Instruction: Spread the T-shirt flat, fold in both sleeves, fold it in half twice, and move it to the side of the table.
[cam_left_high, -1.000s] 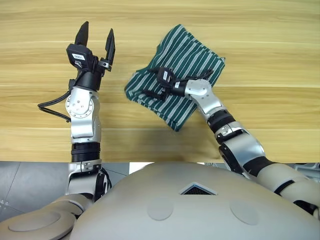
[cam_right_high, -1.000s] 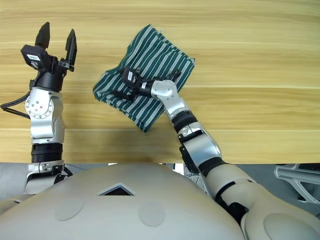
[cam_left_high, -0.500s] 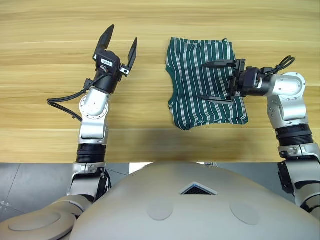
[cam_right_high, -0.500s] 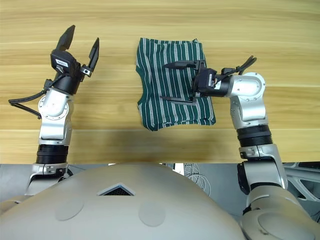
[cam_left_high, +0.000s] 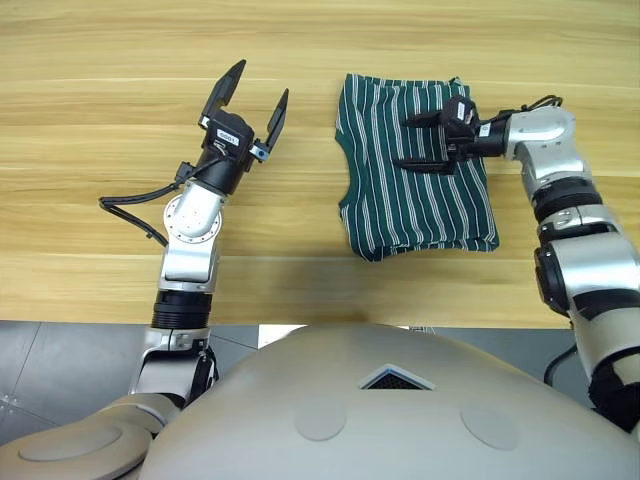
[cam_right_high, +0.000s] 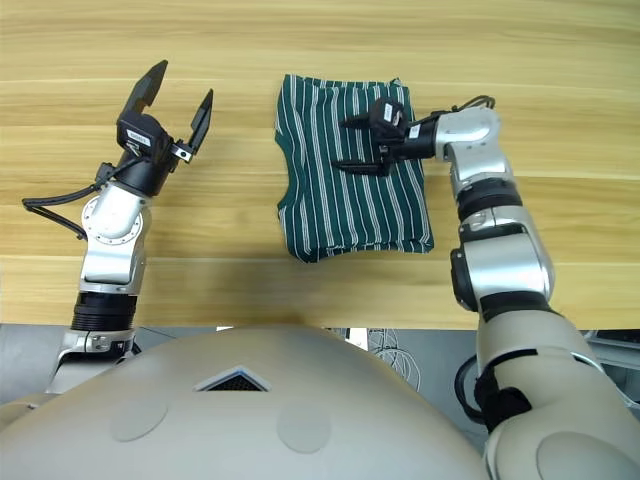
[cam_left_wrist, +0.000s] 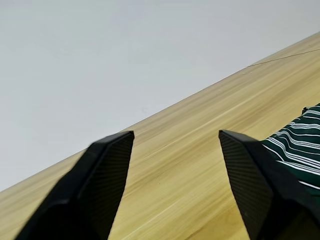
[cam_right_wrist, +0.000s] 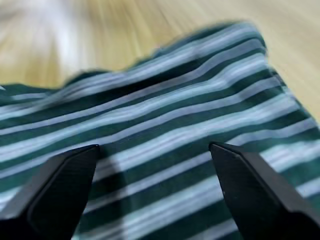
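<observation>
Found green white-striped T-shirt (cam_left_high: 400, 210) folded right of centre on pale wooden table (cam_left_high: 100, 150), right gripper (cam_left_high: 400, 143) wide over its top, perhaps touching; left gripper (cam_left_high: 262, 80) wide, empty. Risked rucking layers if dragged unevenly.

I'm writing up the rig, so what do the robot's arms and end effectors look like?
Silver-grey arm shells with black joint bands. The left end effector and right end effector are black, each with two tapered fingers. A white label marks the left one; a black cable loops by its forearm.
</observation>
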